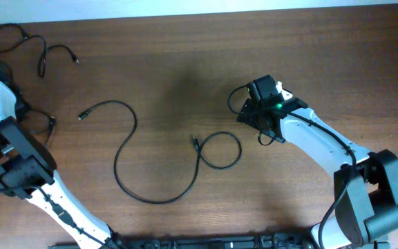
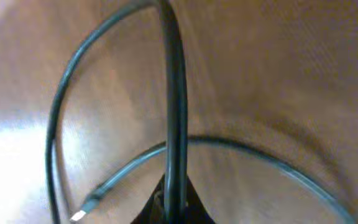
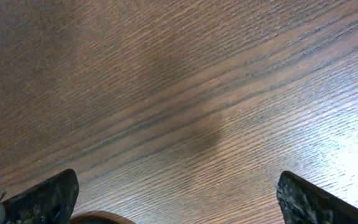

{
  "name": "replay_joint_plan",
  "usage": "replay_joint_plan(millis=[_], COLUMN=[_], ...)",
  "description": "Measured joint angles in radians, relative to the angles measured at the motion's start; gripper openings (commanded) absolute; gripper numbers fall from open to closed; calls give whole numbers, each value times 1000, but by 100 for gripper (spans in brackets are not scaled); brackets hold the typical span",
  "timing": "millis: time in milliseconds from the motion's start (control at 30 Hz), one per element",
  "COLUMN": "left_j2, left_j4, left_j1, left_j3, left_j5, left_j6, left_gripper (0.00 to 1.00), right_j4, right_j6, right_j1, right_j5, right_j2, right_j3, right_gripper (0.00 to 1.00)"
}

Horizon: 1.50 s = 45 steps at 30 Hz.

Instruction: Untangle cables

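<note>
Left edge of the wooden table [image 1: 185, 55]: left gripper [image 2: 173, 208] looks clamped on a black cable [image 2: 176, 93], with a second cord [image 2: 58, 106] looping round it. Right gripper [image 3: 178, 199] has jaws wide apart, empty, over bare wood. Long centre cable [image 1: 115, 166] lies separate. Looks like the separation step; next, let the held cable go without dragging its neighbour.

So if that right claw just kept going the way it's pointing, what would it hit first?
Most likely the bare wooden table: the right gripper camera shows only wood grain ahead of its open fingers, nothing lying there. How close the wood is remains unclear.
</note>
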Motion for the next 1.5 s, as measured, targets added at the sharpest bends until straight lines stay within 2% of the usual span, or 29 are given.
replay_joint_plan(millis=[67,133,167,233,267,300,333,367,400,500,567,633,700,733,767,800,833,867,900,933,1000,1033,1067,1167,1267,1300,1333,1433,1500], left_j2=[0,0,0,0,0,0,0,-7,-18,-47,-40,6,58,64,74,76,76,76,63,39,-50,-142,-159,-173,-171,-171,-171,-171,-185], left_j4=[27,57,70,113,122,123,123,122,124,119,120,129,147,149,148,135,111,99,92,87,81,82,47,-179,-181,-177,-171,-120,-62], left_j1=[-5,-5,-3,-4,-6,-10,-16,-23,-26,-27,-28,-28,-28,-28,-23,-20,-17,-18,-18,-18,-17,-19,-19,-23,-44,-58,-68,-69,-69], left_j3=[-26,-26,-26,-27,-26,-24,-10,4,14,21,21,21,19,19,19,19,33,61,80,81,82,99,111,66,-78,-120,-174,-284,-335], left_j5=[-195,-294,-281,-148,-123,-128,-163,-190,-182,27,92,114,67,-9,-83,-122,-148,-153,-129,-77,82,280,366,660,708,701,696,568,513], left_j6=[28,39,48,76,132,204,255,290,304,328,328,328,328,330,330,332,332,315,284,260,224,210,205,199,265,276,284,294,295], left_gripper=[21,51,72,82,82,74,50,40,16,7,3,3,24,40,71,82,89,91,98,100,96,93,85,75,72,65,64,58,47], right_j4=[2,7,8,8,7,8,8,7,7,8,8,8,8,8,8,10,15,15,15,18,19,19,19,25,26,25,26,26,25], right_j6=[0,0,0,0,0,0,0,0,0,0,0,0,0,0,0,0,0,0,0,0,0,-1,0,-1,0,0,0,0,0], right_j1=[0,0,0,0,0,0,0,0,0,0,0,0,0,0,0,0,0,0,0,0,0,0,0,0,0,0,0,0,0], right_j5=[0,0,0,0,0,0,0,0,0,0,0,0,0,0,0,0,0,0,0,0,0,0,0,0,0,0,0,0,0], right_j2=[0,0,0,0,0,0,0,0,0,0,0,0,0,0,0,0,0,0,0,0,0,0,0,0,0,0,0,0,0], right_j3=[0,0,0,0,0,0,0,0,0,0,0,0,0,0,0,0,0,0,0,0,0,0,0,0,0,0,0,0,0], right_gripper=[99,99,99,99,99,99,99,99,99,99,99,99,99,99,99,99,99,99,99,99,99,99,99,99,99,99,98,99,99])
